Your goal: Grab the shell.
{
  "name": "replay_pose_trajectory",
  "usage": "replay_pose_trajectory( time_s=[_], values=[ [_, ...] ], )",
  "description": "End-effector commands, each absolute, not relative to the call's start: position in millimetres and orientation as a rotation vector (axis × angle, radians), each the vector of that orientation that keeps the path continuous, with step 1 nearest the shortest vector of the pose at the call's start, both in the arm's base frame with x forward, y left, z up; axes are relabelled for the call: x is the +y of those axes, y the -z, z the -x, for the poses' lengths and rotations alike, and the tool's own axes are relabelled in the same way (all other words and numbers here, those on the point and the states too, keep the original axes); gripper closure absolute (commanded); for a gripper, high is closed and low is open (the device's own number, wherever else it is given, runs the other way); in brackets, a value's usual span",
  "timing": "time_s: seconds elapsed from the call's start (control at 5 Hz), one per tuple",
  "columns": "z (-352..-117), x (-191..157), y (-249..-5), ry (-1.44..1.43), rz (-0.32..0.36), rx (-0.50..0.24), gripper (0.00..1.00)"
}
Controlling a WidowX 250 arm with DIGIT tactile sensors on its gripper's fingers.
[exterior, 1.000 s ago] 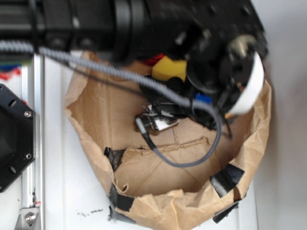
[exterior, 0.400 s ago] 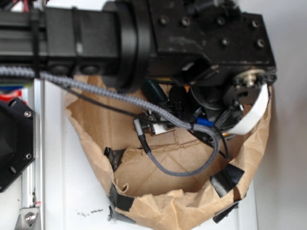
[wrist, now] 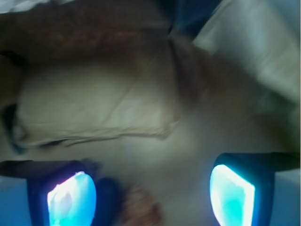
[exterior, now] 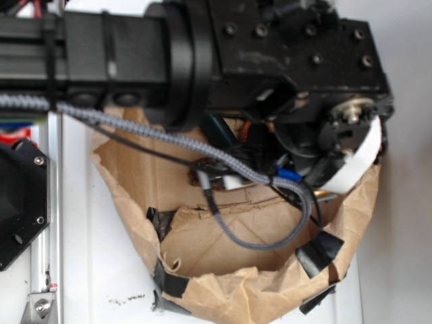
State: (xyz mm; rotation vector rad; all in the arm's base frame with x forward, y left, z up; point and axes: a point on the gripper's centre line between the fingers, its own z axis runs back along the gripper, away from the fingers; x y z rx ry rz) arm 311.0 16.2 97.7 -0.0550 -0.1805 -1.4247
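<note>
In the wrist view my gripper (wrist: 150, 195) is open, its two pads (wrist: 70, 197) glowing cyan at the bottom corners. Between them, nearer the left pad, lies a blurred orange-tan ribbed lump (wrist: 141, 209) that appears to be the shell; the frame's bottom edge cuts it off. No pad touches it. A dark rounded thing (wrist: 109, 200) sits against the left pad. In the exterior view the black arm (exterior: 270, 61) reaches down into the brown paper bag (exterior: 223, 283) and hides both the fingers and the shell.
The bag's crumpled paper floor (wrist: 103, 108) fills the wrist view, with a dark blue patch (wrist: 188, 19) at the far wall. A grey braided cable (exterior: 256, 239) loops over the bag. Black tape (exterior: 317, 253) patches the rim. A black mount (exterior: 20, 196) stands at left.
The arm has swung over and sunk lower into the bag, covering the yellow object seen one second ago. Since 0.4 s ago it has only shifted slightly sideways.
</note>
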Motion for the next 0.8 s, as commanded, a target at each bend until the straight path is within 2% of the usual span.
replay_pose_trajectory(
  time_s=[0.0, 0.2, 0.4, 0.6],
  values=[
    [-299, 51, -112, 1.51, 0.025, -0.19, 0.0],
    [-295, 63, -114, 1.515, 0.029, -0.136, 0.0],
    [-301, 73, -104, 1.5, -0.05, -0.154, 0.0],
    [-310, 76, -91, 1.496, -0.101, -0.188, 0.0]
  ],
)
